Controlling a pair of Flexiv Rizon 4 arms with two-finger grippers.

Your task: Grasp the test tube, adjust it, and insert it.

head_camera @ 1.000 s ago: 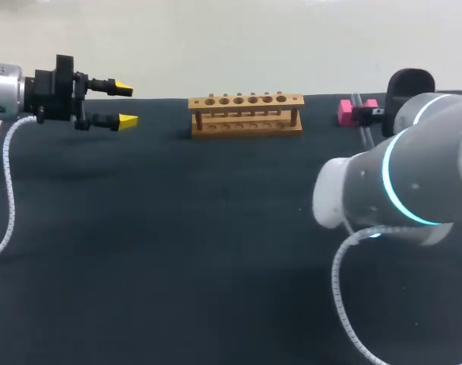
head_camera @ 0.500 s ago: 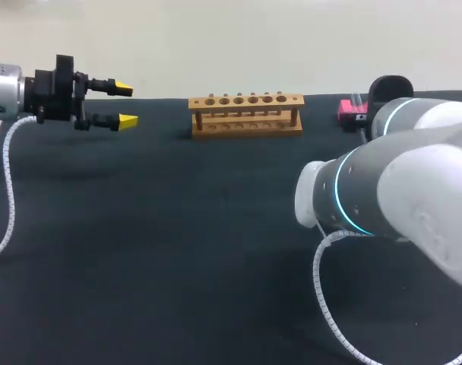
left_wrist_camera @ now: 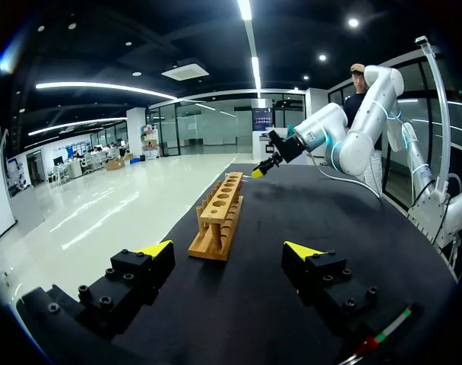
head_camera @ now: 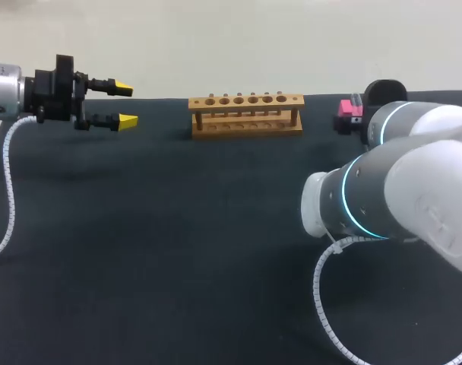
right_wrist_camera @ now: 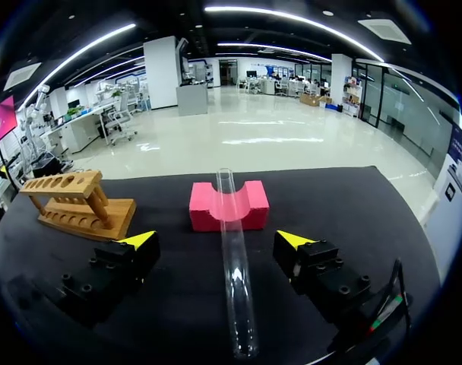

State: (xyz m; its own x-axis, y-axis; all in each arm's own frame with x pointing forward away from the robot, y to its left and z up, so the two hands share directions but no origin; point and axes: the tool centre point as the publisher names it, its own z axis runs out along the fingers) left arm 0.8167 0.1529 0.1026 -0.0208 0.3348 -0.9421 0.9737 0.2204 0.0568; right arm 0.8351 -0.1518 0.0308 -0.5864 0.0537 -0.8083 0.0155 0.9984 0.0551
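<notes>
A clear glass test tube (right_wrist_camera: 235, 289) lies slanted on the black table, its far end resting in the notch of a pink block (right_wrist_camera: 208, 207). My right gripper (right_wrist_camera: 216, 240) hangs open over it, one yellow-tipped finger on each side, neither touching the glass. The wooden rack (head_camera: 246, 114) stands at the back middle, its holes empty. In the head view the pink block (head_camera: 344, 111) peeks out behind my right arm (head_camera: 398, 190), which hides most of the tube. My left gripper (head_camera: 125, 105) is open at the far left, level with the rack (left_wrist_camera: 219, 217) and holding nothing.
The black table top (head_camera: 178, 243) spreads wide between the two arms. A white cable (head_camera: 326, 304) loops down from my right arm near the front. The rack (right_wrist_camera: 75, 201) stands off to one side of the right gripper.
My right arm has swung its wrist leftward and lower toward the pink block, and its elbow has shifted. The left arm and rack have stayed still.
</notes>
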